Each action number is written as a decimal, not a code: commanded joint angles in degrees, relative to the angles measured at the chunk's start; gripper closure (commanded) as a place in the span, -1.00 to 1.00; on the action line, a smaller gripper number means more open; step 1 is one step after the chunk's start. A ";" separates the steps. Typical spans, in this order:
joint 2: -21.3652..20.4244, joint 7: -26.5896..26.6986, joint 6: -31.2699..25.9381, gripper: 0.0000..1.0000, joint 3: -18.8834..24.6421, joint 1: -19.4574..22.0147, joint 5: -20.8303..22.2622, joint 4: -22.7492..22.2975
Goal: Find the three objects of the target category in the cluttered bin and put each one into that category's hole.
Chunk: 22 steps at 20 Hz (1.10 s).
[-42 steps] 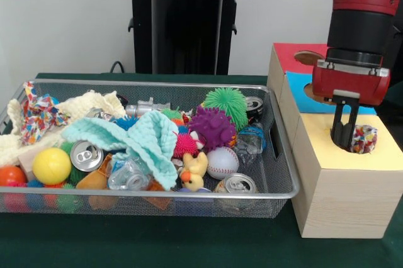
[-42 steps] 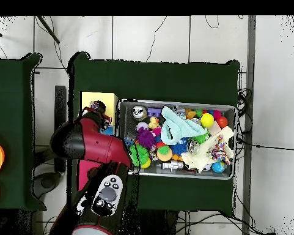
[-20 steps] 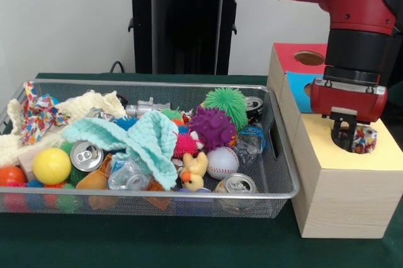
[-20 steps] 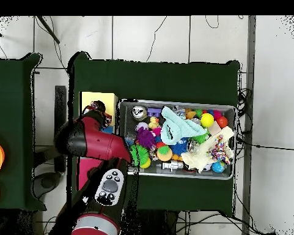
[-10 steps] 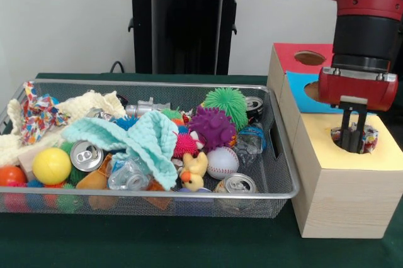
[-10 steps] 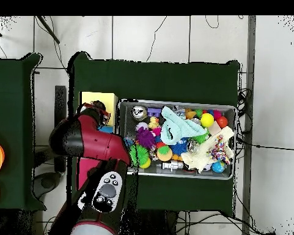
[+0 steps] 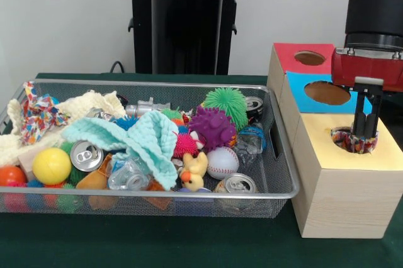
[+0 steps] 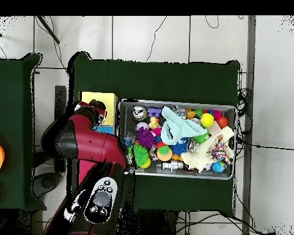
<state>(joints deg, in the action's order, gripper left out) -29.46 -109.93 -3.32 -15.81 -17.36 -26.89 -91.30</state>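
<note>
My gripper [image 7: 366, 133] hangs over the round hole in the yellow-topped wooden box [image 7: 385, 155], right of the bin. A multicoloured patterned cloth [image 7: 348, 142] sits bunched in that hole, its edges spread on the rim. The gripper's fingers are closed, with their tips just at the top of the cloth. A similar patterned cloth [image 7: 34, 114], a cream knitted cloth [image 7: 88, 104] and a mint knitted cloth [image 7: 143, 137] lie in the wire mesh bin [image 7: 278, 150]. In the overhead view the gripper [image 8: 95, 112] is at the edge of the yellow box [image 8: 100, 99].
Behind the yellow box stand a blue-topped box [image 7: 297, 85] and a red-topped box [image 7: 287, 57], each with a hole. The bin is crowded with balls, spiky toys, drink cans, a rubber duck [image 7: 194, 172] and a baseball [image 7: 221, 162].
The gripper pushed the patterned cloth down into the yellow box's hole, then rose and shifted right. The cloth stayed in the hole.
</note>
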 commanded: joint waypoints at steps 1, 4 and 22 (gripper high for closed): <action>1.15 -11.05 -7.38 1.00 1.54 0.34 -1.15 -2.49; 1.56 -11.37 -10.04 1.00 2.39 0.76 -1.49 -3.30; 4.73 -17.19 -13.01 1.00 2.34 0.60 -6.81 -4.67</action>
<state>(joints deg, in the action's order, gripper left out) -28.66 -109.96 -8.41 -15.82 -17.39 -29.83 -91.48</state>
